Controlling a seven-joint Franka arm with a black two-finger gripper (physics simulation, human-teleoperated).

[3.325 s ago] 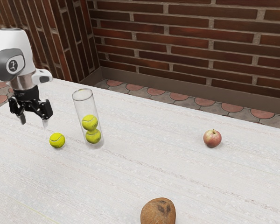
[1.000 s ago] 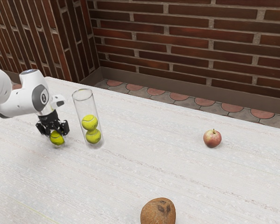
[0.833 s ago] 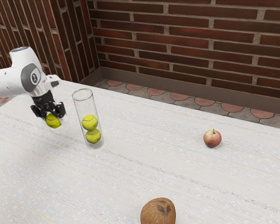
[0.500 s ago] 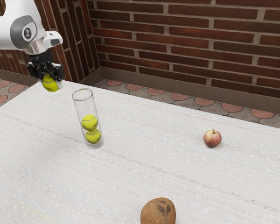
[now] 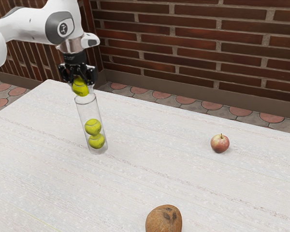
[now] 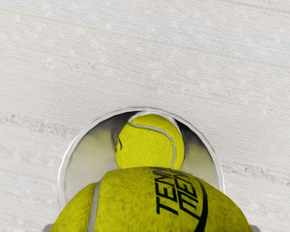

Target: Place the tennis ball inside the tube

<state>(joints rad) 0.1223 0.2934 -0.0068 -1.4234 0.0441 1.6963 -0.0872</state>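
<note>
The gripper [image 5: 80,88] grips a ball [image 5: 79,87] at the exterior view's ten o'clock above the tube [image 5: 90,112]; released off-centre, it might bounce away

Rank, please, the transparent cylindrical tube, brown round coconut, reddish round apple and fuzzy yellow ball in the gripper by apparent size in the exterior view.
Tube
Coconut, cut off by the view's edge
Apple and held ball: too close to rank; the ball is partly hidden
</note>
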